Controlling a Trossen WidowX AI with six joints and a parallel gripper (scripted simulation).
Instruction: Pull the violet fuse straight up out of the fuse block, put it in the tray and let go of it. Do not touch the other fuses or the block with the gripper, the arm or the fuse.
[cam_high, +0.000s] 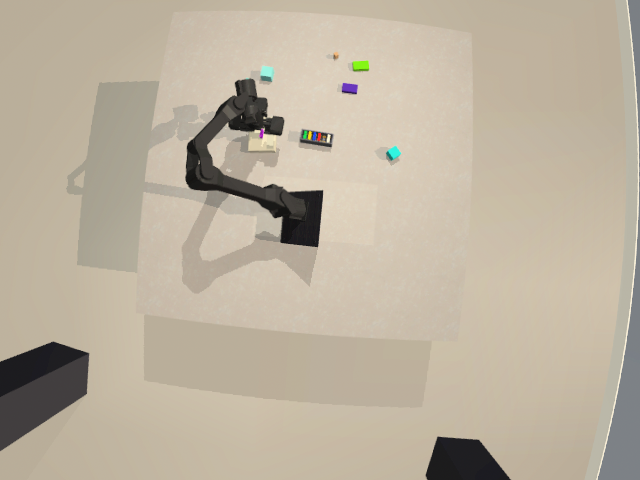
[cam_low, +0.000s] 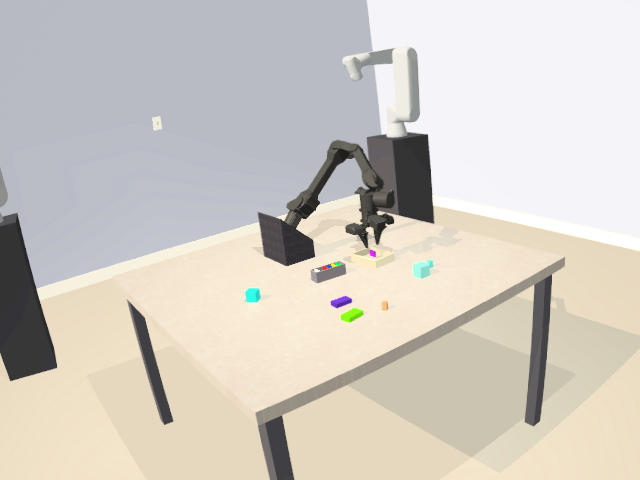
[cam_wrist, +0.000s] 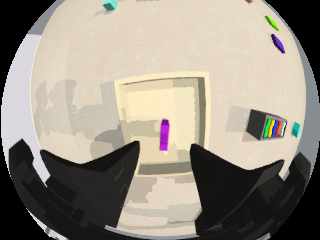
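The violet fuse (cam_high: 262, 133) (cam_low: 372, 253) (cam_wrist: 164, 137) is out of the block and within the cream tray's outline, free of the fingers. Whether it rests on the tray floor is not clear. The tray (cam_high: 262, 150) (cam_low: 363, 260) (cam_wrist: 207, 100) lies under the gripper. My gripper (cam_low: 372, 245) (cam_wrist: 165, 147) is open, its fingertips above the tray, one on each side of the fuse in the wrist view with gaps. In the top view the arm hides the fingertips. The dark fuse block (cam_high: 316, 143) (cam_low: 330, 274) (cam_wrist: 256, 125) stands beside the tray, holding several coloured fuses.
A pale turquoise cube (cam_high: 266, 73) (cam_low: 421, 270) (cam_wrist: 110, 5) lies beyond the tray. A purple block (cam_high: 349, 88) (cam_low: 341, 301), a green block (cam_high: 360, 65) (cam_low: 352, 315) and a small orange piece (cam_high: 336, 55) (cam_low: 384, 305) lie beyond the fuse block. A teal cube (cam_high: 393, 153) (cam_low: 252, 295) lies past its other end.
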